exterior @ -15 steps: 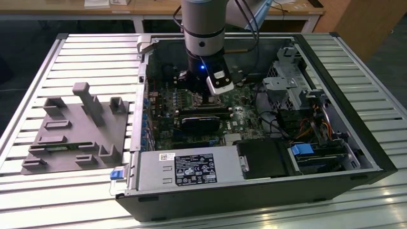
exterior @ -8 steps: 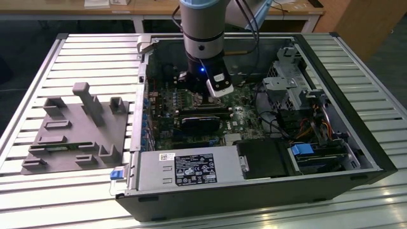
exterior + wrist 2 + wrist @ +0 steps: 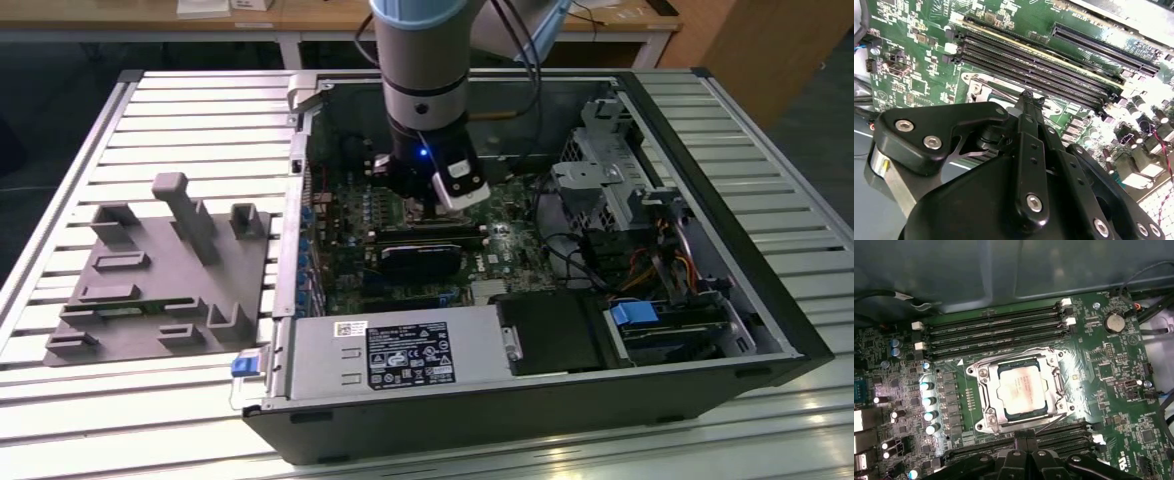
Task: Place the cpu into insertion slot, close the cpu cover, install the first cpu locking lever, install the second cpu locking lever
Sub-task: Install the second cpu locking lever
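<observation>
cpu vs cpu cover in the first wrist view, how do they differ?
The cpu is a solid square with a dull, pale metal top; the cpu cover is a shiny silvery frame with an open window. The cover is larger and surrounds the cpu, which shows through the window. Both lie flat on the green motherboard, squared to each other.

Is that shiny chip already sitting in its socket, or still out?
In. In the first wrist view the cpu lies flat inside the insertion slot, with the cpu cover framing it.
</observation>
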Robot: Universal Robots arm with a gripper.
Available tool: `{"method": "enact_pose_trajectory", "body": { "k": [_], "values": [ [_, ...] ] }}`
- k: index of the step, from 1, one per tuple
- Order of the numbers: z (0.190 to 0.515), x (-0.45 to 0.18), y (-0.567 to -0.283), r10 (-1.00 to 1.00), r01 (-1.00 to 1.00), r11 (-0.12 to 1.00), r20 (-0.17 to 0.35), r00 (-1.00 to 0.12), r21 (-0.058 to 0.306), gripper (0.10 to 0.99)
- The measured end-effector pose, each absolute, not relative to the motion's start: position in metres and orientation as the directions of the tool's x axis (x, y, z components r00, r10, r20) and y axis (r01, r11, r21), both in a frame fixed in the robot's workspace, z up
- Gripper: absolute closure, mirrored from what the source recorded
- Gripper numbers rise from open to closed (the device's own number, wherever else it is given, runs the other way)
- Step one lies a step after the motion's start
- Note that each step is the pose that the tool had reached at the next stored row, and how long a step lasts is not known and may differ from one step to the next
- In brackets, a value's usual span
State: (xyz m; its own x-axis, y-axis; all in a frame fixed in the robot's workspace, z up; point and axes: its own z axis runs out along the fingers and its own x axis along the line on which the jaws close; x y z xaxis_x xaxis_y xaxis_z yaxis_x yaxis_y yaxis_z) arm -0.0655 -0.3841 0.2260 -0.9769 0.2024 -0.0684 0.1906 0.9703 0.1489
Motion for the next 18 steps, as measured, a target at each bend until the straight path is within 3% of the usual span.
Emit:
{"method": "enact_pose_trajectory", "body": {
  "k": [9,18],
  "values": [
    [0.219,-0.073,-0.391,0.185,0.170,0.967,-0.061,-0.981,0.190,0.980],
    [0.214,-0.077,-0.399,0.180,0.162,0.951,-0.047,-0.983,0.263,0.980]
  ]
}}
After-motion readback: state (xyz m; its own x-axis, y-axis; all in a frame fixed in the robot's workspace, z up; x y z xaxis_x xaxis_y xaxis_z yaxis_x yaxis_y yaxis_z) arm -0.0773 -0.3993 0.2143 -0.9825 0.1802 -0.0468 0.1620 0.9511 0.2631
